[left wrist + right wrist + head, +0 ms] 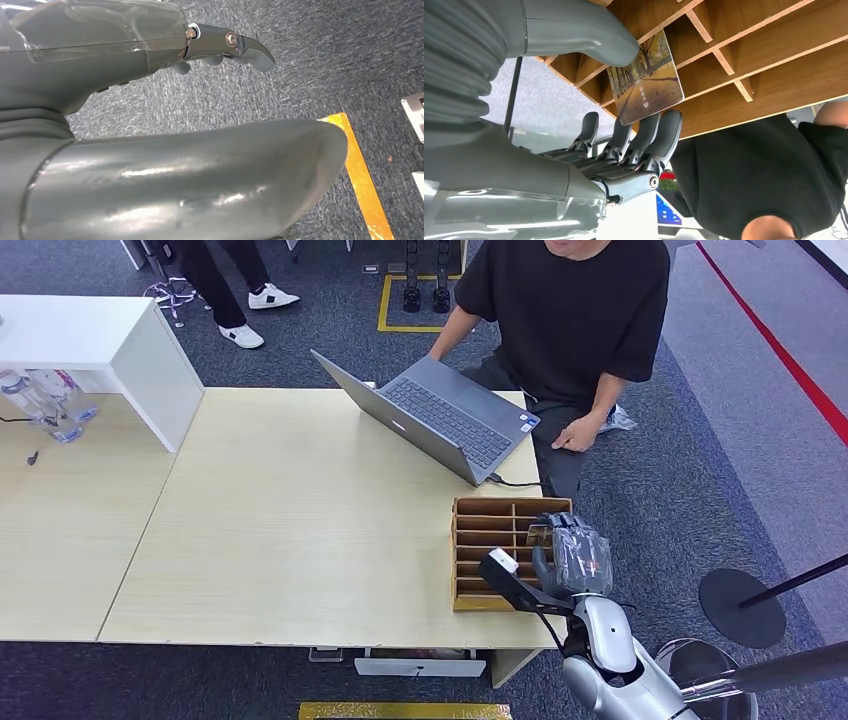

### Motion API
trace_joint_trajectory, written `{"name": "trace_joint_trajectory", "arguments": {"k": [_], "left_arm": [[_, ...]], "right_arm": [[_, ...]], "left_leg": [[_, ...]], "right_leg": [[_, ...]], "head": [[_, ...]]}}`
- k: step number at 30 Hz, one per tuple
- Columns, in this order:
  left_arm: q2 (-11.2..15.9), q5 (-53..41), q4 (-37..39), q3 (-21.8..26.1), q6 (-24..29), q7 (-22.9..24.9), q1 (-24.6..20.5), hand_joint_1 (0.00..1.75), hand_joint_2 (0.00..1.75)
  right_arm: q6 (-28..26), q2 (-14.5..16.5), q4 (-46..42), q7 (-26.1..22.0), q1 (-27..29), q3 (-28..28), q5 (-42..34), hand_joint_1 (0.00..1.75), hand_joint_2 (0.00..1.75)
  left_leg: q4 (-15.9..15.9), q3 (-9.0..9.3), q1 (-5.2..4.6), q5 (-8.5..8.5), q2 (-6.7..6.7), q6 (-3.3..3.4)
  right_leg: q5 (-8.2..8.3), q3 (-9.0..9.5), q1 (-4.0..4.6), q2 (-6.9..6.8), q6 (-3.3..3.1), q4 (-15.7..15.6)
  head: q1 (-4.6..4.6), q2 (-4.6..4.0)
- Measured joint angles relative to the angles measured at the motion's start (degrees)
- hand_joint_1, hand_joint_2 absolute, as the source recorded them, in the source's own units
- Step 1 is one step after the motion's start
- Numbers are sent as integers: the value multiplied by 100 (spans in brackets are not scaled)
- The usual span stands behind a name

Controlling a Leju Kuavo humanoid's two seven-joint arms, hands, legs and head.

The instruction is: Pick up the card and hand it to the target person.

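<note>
Head view: I log my right hand (572,552) lower right, over the wooden organizer (490,530); person (570,310) top centre. Left wrist: left hand (150,45), fingers loosely curled, holding nothing, above carpet. Right wrist: thumb and fingers (664,132) open around the card (646,77), centre, at the organizer's compartments.

The small glossy card with rounded corners, printed with an autumn avenue of yellow-leaved trees (647,80), stands on edge in one of the slots of the wooden divided tray (480,540), tilted, with most of its printed face clear of the dividers. It sits between the thumb and the dark fingers (664,131) of the right hand (568,552). The person in the black T-shirt (570,310) sits just beyond the table's far corner, well apart from the card.
</note>
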Motion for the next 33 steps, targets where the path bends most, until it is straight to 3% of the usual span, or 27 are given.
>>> {"name": "trace_joint_trajectory", "arguments": {"k": [7, 12, 18, 23, 33], "left_arm": [[-9, 0, 0, 0, -1, 0, 0, 0, 0], [-37, 1, 0, 0, -3, 0, 0, 0, 0], [-40, 0, 0, 0, -3, 0, 1, 0, 0], [-45, 1, 0, 0, -3, 1, 1, 0, 0], [-46, 1, 0, 0, -3, 9, 1, 0, 0]], "right_arm": [[1, 0, 36, 0, -8, 27, 16, 89, 175], [-5, 0, 58, 0, -13, 48, 10, 108, 175], [-21, 0, 86, -9, -69, 56, -16, 118, 175], [-44, 0, 113, -24, -117, 61, -61, 113, 175], [-96, 2, 155, -113, -154, 64, -183, 120, 175]], "left_leg": [[0, 1, 0, 0, 0, 0], [0, 1, 0, 0, 0, 0], [0, 1, 0, 0, 0, 0], [0, 1, 0, 0, 0, 0], [0, 1, 0, 0, 0, 0]], "right_leg": [[0, 0, 0, 0, 0, 0], [1, 0, 0, 0, 1, 0], [1, 0, 0, 0, 1, 0], [1, 0, 0, 0, 1, 0], [1, 1, 0, 0, 1, 0]], "head": [[1, 0], [0, 0], [1, 0], [0, 0], [0, 0]]}}
